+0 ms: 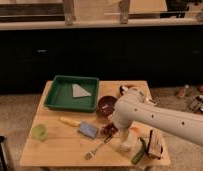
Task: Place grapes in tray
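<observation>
While my gripper point(116, 125) hangs high to the right of the grapes point(109, 130) at lower centre, whether closed I cannot tell, I should settle squarely on the bunch, then lift clear toward the tray point(56, 99), upper left.

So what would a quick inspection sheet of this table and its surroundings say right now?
Surface: wooden table, crowded toward its middle and right.
Job's things: grapes lie on the table beside a blue sponge, outside the green tray; the tray holds a pale triangular piece.
Clutter: dark bowl, yellow item, fork, green cup, white bottle.
Grippers: gripper at the white arm's end, well above the table, right of the grapes.
Cables: nothing seen.
Surroundings: dark cabinets behind, speckled floor.
</observation>
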`<action>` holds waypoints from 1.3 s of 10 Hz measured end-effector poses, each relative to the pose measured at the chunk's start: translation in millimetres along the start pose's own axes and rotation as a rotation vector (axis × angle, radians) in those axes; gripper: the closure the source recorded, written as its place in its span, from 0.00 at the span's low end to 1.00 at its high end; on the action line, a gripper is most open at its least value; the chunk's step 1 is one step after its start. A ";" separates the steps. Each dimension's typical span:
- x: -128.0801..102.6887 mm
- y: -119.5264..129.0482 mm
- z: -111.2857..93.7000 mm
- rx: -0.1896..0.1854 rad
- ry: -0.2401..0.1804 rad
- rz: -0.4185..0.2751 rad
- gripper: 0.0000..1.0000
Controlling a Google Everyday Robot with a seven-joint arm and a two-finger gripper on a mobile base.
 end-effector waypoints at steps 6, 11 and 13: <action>-17.8 -16.3 -22.1 0.032 0.021 -0.060 0.20; -22.7 -23.4 -34.4 0.071 0.011 -0.070 0.20; -37.3 -30.9 -29.4 0.072 -0.015 -0.091 0.20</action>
